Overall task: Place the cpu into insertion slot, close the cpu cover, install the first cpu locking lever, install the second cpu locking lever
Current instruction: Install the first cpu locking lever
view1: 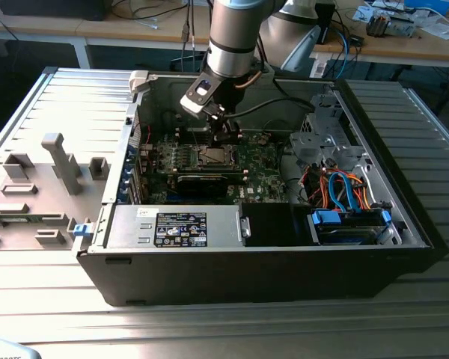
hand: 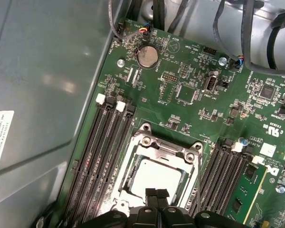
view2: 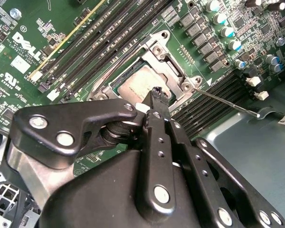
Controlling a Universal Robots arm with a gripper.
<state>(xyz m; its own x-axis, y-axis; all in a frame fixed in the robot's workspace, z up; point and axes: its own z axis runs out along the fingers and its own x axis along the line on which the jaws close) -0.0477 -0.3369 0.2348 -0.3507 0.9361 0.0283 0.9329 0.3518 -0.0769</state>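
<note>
Black claw (hand: pixel 156 192) pinched fully together, nothing in its grip, tips at the edge of the silver-grey square cpu (hand: pixel 154 176). Chip sits in its socket on the green motherboard (hand: pixel 149 111). Silvery metal cpu cover frame (hand: pixel 167 150) lies down around it. All inside the open black computer case (view1: pixel 247 277).
</note>
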